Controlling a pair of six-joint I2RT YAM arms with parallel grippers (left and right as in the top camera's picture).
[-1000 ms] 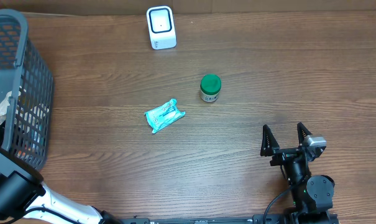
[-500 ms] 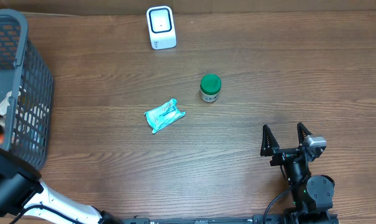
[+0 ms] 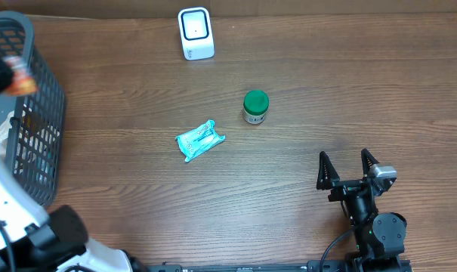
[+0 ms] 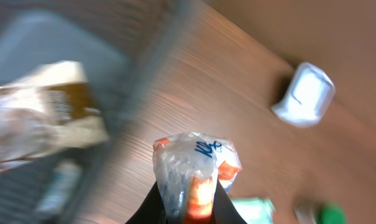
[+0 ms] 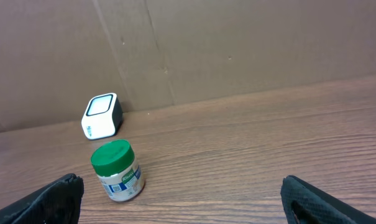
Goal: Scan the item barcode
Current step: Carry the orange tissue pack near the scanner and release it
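Note:
My left gripper [image 4: 188, 208] is shut on a clear plastic packet [image 4: 194, 163] with orange contents and blue print. From overhead the packet [image 3: 20, 64] is a blur above the grey basket [image 3: 43, 113] at the far left. The white barcode scanner [image 3: 196, 33] stands at the table's far edge, well to the right of the packet, and it also appears in the left wrist view as the scanner [image 4: 304, 94]. My right gripper [image 3: 349, 168] rests open near the front right with nothing between its fingers.
A green-lidded jar [image 3: 255, 106] stands mid-table, and a teal packet [image 3: 200, 140] lies to its left. In the right wrist view the jar [image 5: 116, 171] is ahead on the left, with the scanner [image 5: 101, 116] behind it. The basket holds more packaged items [image 4: 45, 118].
My left arm has lifted the orange packet up out of the basket and swung it toward the table's far side. The right arm has not moved.

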